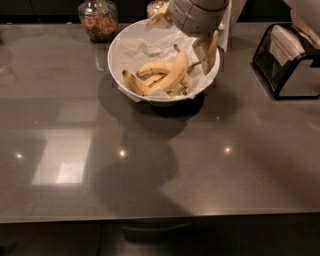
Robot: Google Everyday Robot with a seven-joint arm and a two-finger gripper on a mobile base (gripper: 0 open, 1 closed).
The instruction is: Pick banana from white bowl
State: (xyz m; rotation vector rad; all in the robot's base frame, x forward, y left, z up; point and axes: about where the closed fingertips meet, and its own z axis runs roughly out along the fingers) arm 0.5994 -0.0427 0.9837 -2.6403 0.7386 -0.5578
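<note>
A glass jar (98, 19) with brown contents is seen near the far edge of the tabletop (150, 200), left of centre. Just to its right, also close to the far edge, the white bowl (116, 57) is placed, and it is lined with crumpled white paper (145, 47). The banana (172, 75) is found inside the bowl, towards its right half. It is laid diagonally, its dark stem end raised towards the far right rim and its lower end sunk among the other fruit. Two shorter bananas (134, 82) are lain beside it on its left and are touched by it. A second jar (156, 7) is partly hidden behind the bowl's far rim. The gripper (207, 52) is held over the right rim of the bowl, pointing down, just right of the banana's stem end and apart from it. Nothing is seen grasped in it, and it is wide open. Further right, near the right edge of the tabletop, a black wire holder (287, 62) with pale contents is set. Patches of light are reflected in the glossy grey surface towards the near edge.
</note>
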